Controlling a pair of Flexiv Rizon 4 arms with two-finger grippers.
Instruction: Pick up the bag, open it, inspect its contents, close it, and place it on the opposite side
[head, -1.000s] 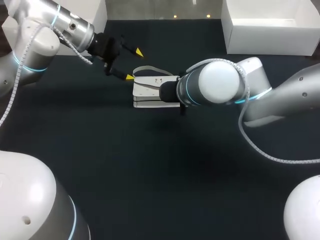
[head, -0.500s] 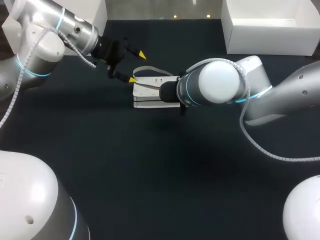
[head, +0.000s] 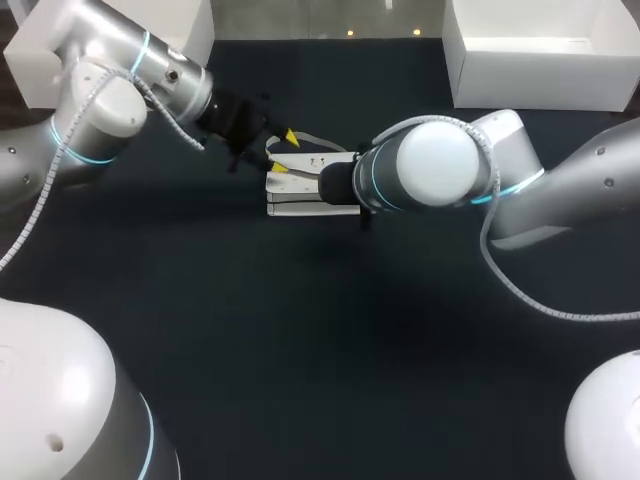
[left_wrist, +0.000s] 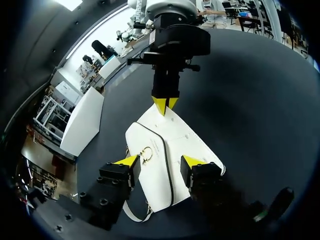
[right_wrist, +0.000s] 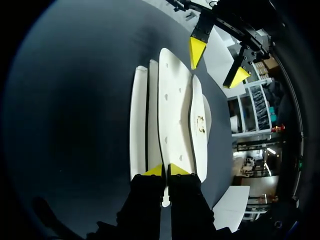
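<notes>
A white handbag (head: 300, 185) lies flat on the dark table, its gold clasp (left_wrist: 146, 152) facing up and a grey strap (head: 312, 140) looping behind it. My left gripper (head: 284, 152) hovers at the bag's left end. In the left wrist view the left gripper (left_wrist: 160, 162) stands open, its yellow tips apart over the flap and clasp. My right gripper (right_wrist: 165, 170) is shut, its tips together against the bag's (right_wrist: 175, 110) right end. From above, the right arm's wrist (head: 340, 183) hides that gripper. It shows as the right gripper (left_wrist: 165, 105) at the bag's right end.
A white open box (head: 540, 60) stands at the back right of the table. Another white box (head: 190, 30) sits at the back left. Dark table surface stretches in front of the bag.
My left gripper has moved right and down onto the bag's left end, and its fingers have come closer together. The right arm and the bag have not moved.
</notes>
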